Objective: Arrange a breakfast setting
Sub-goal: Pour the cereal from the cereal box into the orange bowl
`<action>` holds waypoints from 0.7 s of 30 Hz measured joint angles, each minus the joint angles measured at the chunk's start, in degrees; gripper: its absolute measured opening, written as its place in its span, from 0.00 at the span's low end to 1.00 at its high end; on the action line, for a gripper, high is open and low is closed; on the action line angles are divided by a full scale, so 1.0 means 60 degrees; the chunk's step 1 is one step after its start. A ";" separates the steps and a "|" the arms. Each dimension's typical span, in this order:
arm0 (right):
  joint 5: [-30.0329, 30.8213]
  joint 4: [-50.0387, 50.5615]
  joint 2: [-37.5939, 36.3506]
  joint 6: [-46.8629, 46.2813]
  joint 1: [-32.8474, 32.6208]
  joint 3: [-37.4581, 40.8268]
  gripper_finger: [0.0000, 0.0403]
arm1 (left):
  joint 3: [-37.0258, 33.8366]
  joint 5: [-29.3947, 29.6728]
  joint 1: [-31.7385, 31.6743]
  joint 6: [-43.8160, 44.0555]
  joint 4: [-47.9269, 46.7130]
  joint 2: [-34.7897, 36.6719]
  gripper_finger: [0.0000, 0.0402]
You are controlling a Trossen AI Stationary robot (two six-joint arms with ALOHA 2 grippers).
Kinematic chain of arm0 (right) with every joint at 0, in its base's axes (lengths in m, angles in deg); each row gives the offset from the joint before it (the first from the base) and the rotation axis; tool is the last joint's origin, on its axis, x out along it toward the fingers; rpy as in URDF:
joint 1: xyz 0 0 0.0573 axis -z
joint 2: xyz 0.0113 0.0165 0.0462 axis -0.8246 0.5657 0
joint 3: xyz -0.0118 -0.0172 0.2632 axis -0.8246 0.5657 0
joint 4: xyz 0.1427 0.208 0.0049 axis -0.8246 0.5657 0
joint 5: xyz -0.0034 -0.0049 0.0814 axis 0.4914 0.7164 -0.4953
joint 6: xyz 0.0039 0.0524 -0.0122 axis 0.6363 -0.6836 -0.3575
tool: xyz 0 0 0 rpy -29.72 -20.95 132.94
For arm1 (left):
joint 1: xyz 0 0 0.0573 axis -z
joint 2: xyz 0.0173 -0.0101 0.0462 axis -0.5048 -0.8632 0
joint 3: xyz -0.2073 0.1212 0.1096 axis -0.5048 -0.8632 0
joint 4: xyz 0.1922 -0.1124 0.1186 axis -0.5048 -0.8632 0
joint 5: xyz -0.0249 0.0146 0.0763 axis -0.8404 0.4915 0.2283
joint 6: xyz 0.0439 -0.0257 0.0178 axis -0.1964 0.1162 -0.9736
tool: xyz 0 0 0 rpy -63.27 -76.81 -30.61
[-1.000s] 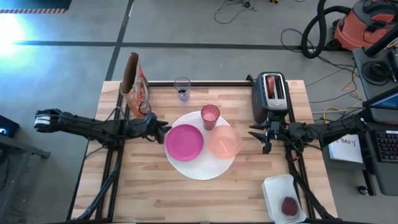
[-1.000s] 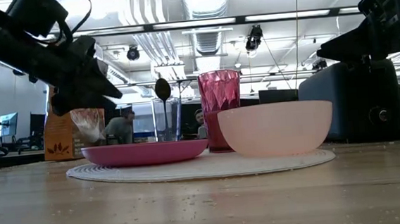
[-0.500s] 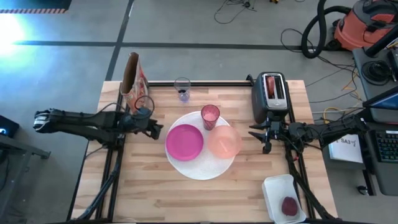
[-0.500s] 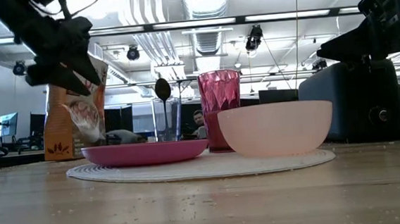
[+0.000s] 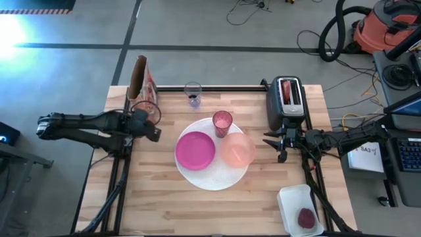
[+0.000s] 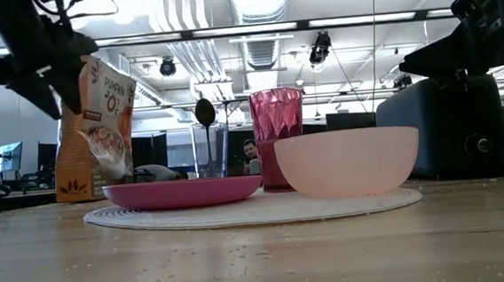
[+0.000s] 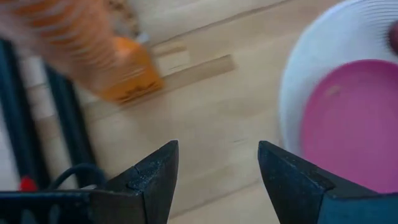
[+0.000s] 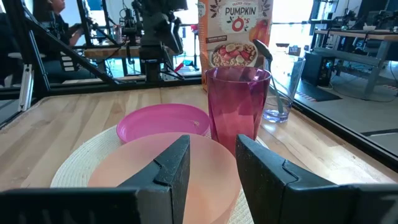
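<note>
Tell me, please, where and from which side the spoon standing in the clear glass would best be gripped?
Probably by the stem just above the clear glass, coming straight down from above. The spoon stands near upright, bowl end up, clear of the rim. The left gripper, fingers open, is nearest; the right gripper waits by the toaster.

You are looking at a pale, matt butcher-block wooden tabletop (image 5: 171, 204). On it lies a big white round disc (image 5: 212, 178) with a woven, ribbed texture. The smooth magenta plastic plate (image 5: 195, 150) looks satin. The translucent pink plastic bowl (image 6: 347, 161) is frosted, the faceted pink tumbler (image 6: 277, 135) glossy, and the orange printed cereal box (image 8: 235, 31) shiny.
</note>
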 joint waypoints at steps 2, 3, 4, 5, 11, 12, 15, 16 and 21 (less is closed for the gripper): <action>0.0002 -0.0001 0.0000 0.0000 0.0000 0.0000 0.29 | -0.0031 0.0146 0.0000 0.0295 -0.0358 0.0014 0.51; 0.0002 0.0000 0.0000 0.0000 0.0000 0.0000 0.29 | -0.0049 0.0287 0.0000 0.0459 -0.0469 0.0014 0.51; 0.0001 -0.0002 0.0000 0.0000 0.0000 0.0000 0.29 | -0.0062 0.0500 0.0000 0.0622 -0.0584 0.0014 0.51; 0.0002 -0.0002 0.0000 0.0000 0.0000 0.0000 0.29 | -0.0070 0.0757 0.0002 0.0784 -0.0684 0.0014 0.51; 0.0000 0.0000 0.0000 0.0000 0.0000 -0.0001 0.29 | -0.0091 0.1653 0.0000 0.1285 -0.0987 -0.0035 0.52; 0.0003 -0.0002 0.0000 0.0000 0.0000 0.0000 0.29 | -0.0091 0.1680 0.0000 0.1294 -0.1031 -0.0048 0.53; 0.0002 -0.0001 0.0000 0.0000 0.0000 -0.0003 0.29 | -0.0094 0.1849 0.0000 0.1348 -0.1125 -0.0070 0.56; 0.0000 -0.0003 0.0000 0.0000 0.0000 0.0000 0.29 | -0.0094 0.1858 0.0000 0.1348 -0.1141 -0.0070 0.57; 0.0000 -0.0004 0.0003 0.0000 0.0000 0.0000 0.29 | -0.0094 0.1933 0.0000 0.1033 -0.1167 -0.0070 0.58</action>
